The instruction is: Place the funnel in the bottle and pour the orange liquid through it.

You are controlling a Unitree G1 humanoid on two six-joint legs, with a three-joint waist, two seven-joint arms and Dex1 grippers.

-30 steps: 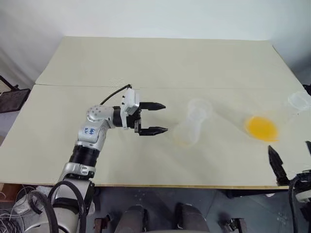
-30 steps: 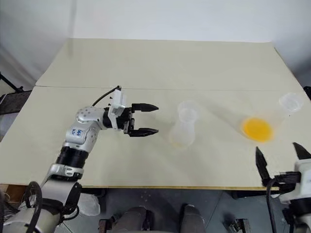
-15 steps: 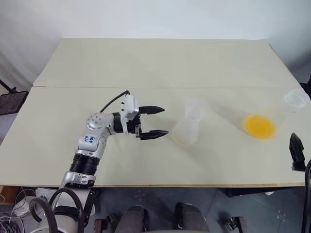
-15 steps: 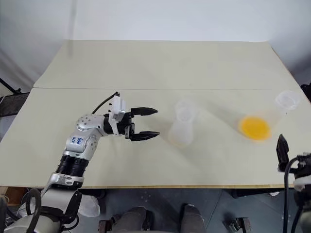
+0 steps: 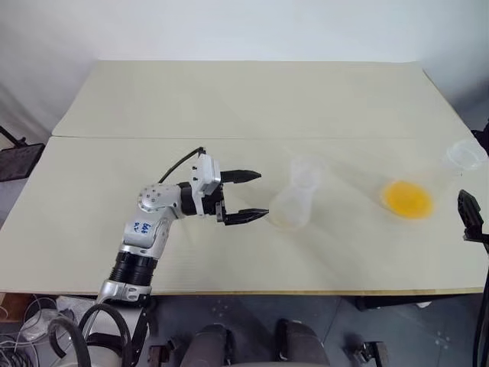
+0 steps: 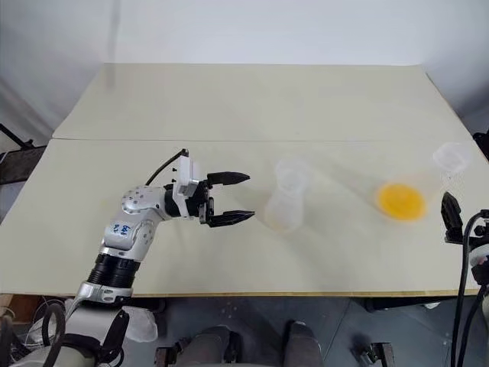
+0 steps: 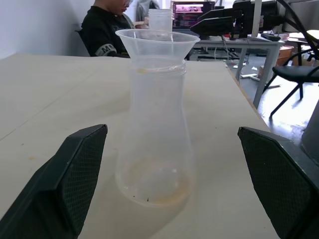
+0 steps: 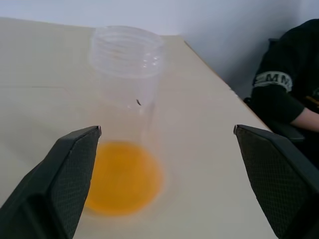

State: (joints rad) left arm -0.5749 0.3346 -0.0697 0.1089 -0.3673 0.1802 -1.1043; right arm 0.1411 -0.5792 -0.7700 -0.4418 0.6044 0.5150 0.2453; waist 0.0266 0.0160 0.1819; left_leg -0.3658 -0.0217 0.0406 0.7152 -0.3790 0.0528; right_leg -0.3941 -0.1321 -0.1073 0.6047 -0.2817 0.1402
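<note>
Funnel (image 7: pixel 157 42) seated in bottle (image 7: pixel 155 144) neck, upright on table (image 5: pixel 229 99).

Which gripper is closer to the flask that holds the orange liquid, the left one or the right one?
Right. The right gripper sits just beside the flask with the orange liquid, open toward it. The left gripper is far off, facing the bottle.

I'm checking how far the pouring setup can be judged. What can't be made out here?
- Right gripper: head views, cut off by the picture's edge.
- Funnel stem: left wrist view, hidden in the bottle neck.
- Flask holding the orange liquid: right wrist view, clear walls barely traceable.
</note>
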